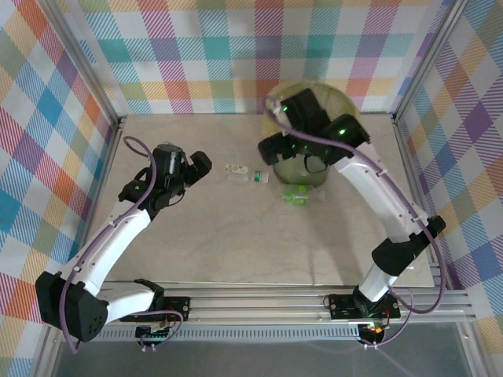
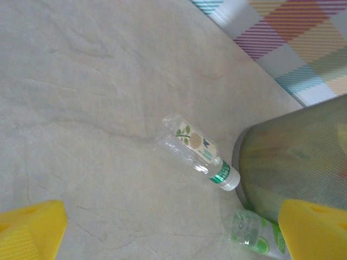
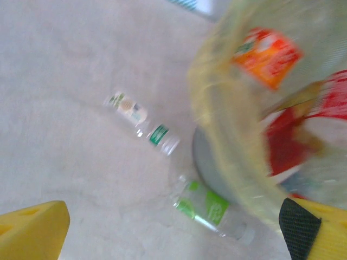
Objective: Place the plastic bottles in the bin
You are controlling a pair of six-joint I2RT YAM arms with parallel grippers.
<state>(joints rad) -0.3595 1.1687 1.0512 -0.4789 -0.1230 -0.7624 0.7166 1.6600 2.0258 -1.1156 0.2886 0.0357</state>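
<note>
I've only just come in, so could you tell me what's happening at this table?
Two robot arms are clearing plastic bottles into the bin. The right gripper hovers open over the bin's bag-lined rim, holding nothing. An orange-labelled bottle and a red-labelled bottle already lie inside. The left gripper is also open and empty, above the table. A white-labelled bottle and a green-labelled bottle lie on the table beside the bin's base, not yet collected.

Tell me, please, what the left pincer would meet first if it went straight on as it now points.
Probably the clear green-banded bottle lying beside the bin; depth is unclear, so the left pincer might reach bare table first.
</note>
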